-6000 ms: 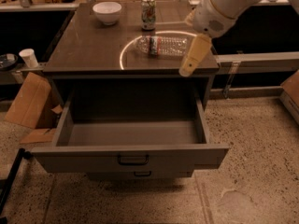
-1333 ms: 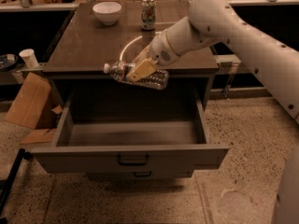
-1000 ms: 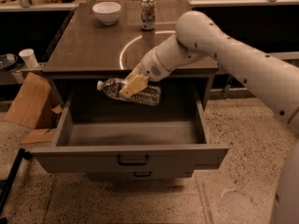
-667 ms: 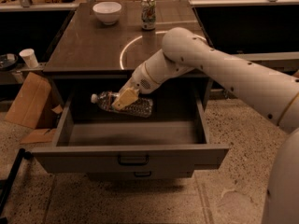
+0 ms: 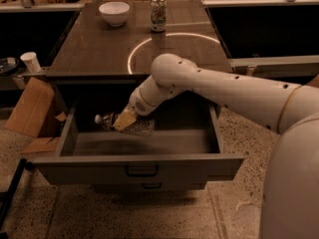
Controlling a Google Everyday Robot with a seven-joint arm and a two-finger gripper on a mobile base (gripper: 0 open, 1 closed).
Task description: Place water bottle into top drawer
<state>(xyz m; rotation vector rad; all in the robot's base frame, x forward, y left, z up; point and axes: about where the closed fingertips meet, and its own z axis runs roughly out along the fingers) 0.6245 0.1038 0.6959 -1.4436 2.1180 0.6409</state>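
Water bottle (image 5: 142,127): clear, ribbed, white cap pointing left, roughly horizontal. Pincer (image 5: 124,120) clamped across its middle, inside open top drawer (image 5: 199,166), left half.

High frontal view down into top drawer (image 5: 142,166), hand (image 5: 124,120) in it

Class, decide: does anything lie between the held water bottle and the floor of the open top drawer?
Nothing visible does. The gripper holds the water bottle low inside the top drawer, over its bare floor.
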